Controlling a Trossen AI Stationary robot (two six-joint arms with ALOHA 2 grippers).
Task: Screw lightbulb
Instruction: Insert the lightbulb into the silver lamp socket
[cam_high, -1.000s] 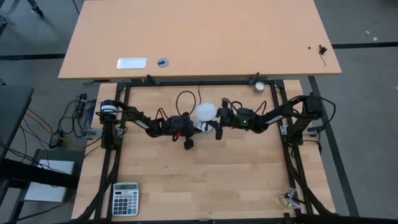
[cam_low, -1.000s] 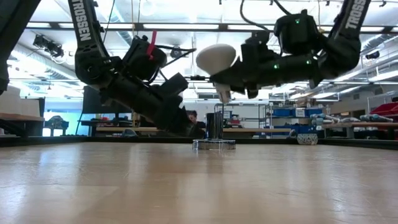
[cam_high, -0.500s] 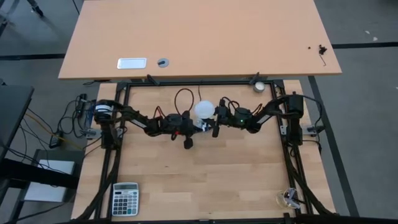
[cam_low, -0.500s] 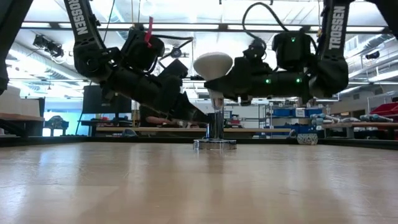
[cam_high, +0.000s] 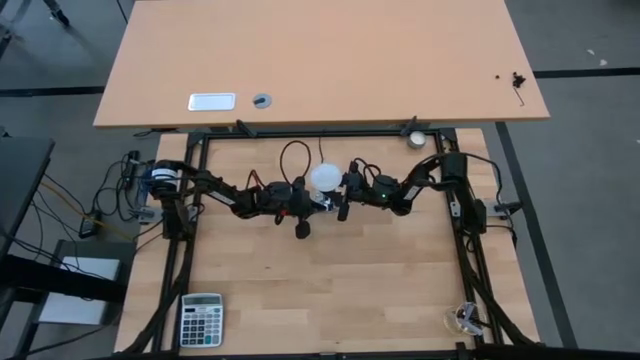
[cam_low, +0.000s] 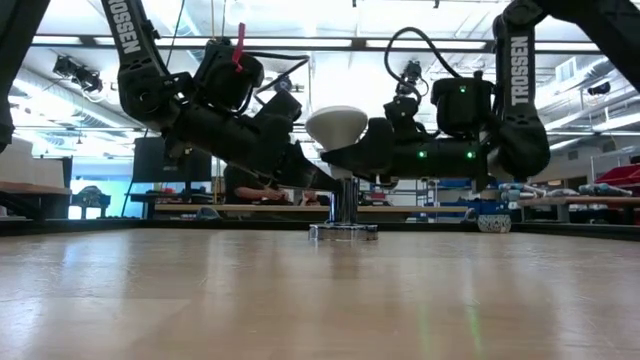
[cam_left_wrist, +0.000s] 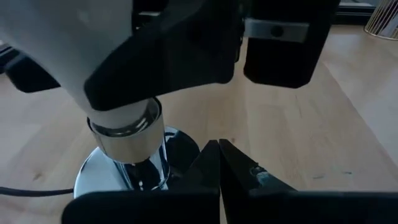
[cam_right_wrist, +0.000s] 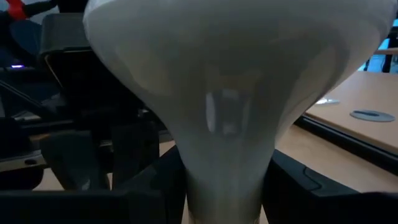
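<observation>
White lightbulb (cam_low: 336, 127) in right tool (cam_high: 335, 196) (screw base hidden inside socket (cam_low: 344, 231)).

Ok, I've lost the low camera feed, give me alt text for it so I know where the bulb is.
The right gripper holds the white lightbulb upright, base down, directly over the silver socket base on the table; whether the threads have entered is unclear. The left gripper reaches in low beside the socket's stem, both arms coming down from above.
</observation>
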